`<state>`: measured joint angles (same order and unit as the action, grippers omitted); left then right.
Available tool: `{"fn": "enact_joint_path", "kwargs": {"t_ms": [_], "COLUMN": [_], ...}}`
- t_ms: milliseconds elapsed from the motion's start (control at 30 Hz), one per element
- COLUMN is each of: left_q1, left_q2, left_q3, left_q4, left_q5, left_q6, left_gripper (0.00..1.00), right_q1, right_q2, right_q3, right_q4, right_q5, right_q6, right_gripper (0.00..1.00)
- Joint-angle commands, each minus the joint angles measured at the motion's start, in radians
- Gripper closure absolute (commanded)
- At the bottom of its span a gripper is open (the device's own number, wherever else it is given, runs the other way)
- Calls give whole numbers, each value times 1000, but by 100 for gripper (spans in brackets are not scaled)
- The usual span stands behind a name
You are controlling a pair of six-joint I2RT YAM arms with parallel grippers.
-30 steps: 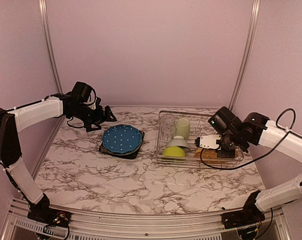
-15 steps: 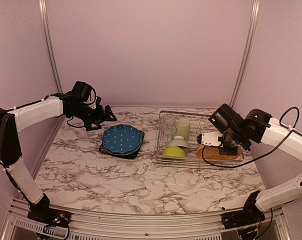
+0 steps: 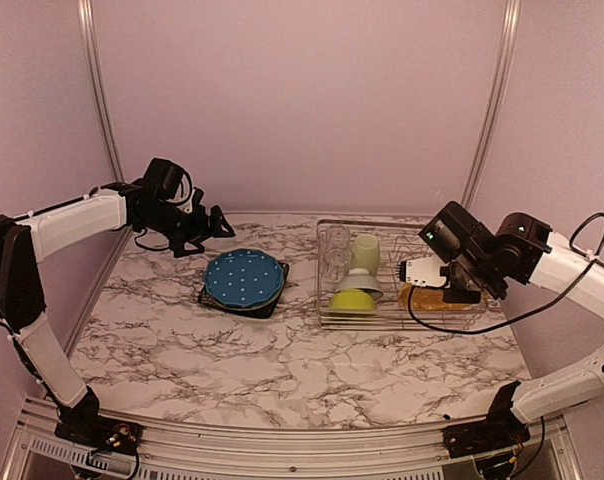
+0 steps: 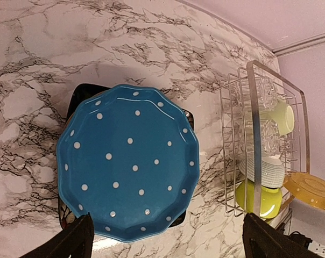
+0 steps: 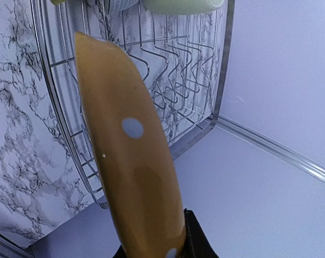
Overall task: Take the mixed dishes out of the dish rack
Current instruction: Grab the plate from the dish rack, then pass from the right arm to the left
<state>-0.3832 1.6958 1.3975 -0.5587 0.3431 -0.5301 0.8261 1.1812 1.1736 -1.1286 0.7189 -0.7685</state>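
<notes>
My right gripper (image 3: 454,292) is shut on the rim of the orange dotted plate (image 3: 430,300), holding it on edge over the right half of the silver dish rack (image 3: 382,325). In the right wrist view the plate (image 5: 130,161) rises from the gripper (image 5: 170,250). The rack's left half holds a pale green mug (image 3: 365,252), two clear glasses (image 3: 334,250), a small white bowl (image 3: 357,283) and a lime green bowl (image 3: 352,300). The blue plate (image 3: 244,278) lies on the dark square plate (image 3: 210,297) left of the rack. My left gripper (image 3: 217,222) hovers open and empty behind them (image 4: 168,242).
The marble table (image 3: 282,370) is bounded by pale walls with metal posts at the back corners. The rack's right rim sits close to the right wall (image 5: 270,97). The stacked plates lie a short gap from the rack's left side (image 4: 227,140).
My right gripper has lifted the orange plate up and slightly to the right out of the rack's tines. My left gripper has risen a little.
</notes>
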Motion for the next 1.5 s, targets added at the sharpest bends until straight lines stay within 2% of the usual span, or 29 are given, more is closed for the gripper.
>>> {"fn": "enact_joint_path", "kwargs": {"t_ms": [0, 267, 433, 600, 700, 800, 967, 1100, 1467], "left_q1": [10, 23, 34, 46, 47, 47, 49, 51, -18], "left_q2": [19, 36, 19, -48, -120, -204, -276, -303, -329], "left_q3": [39, 64, 67, 34, -24, -91, -139, -175, -206], "left_q4": [2, -8, 4, 107, 232, 370, 450, 518, 578], "left_q5": [21, 28, 19, 17, -11, -48, -57, 25, 143], "left_q6": [21, 38, 49, 39, 30, 29, 5, -9, 88], "left_gripper": [1, 1, 1, 1, 1, 1, 1, 1, 1], "right_q1": [25, 36, 37, 38, 38, 27, -40, -104, -133], "right_q2": [-37, -15, -15, -54, -78, -64, 6, 64, 234], "right_q3": [138, 219, 290, 276, 242, 232, 287, 341, 441], "right_q4": [128, 98, 148, 341, 498, 576, 605, 618, 685], "right_q5": [188, 169, 139, 93, 67, 48, -118, -283, -626], "right_q6": [-1, 20, 47, 78, 119, 158, 284, 387, 669], "right_gripper": [100, 100, 100, 100, 100, 100, 100, 100, 100]}}
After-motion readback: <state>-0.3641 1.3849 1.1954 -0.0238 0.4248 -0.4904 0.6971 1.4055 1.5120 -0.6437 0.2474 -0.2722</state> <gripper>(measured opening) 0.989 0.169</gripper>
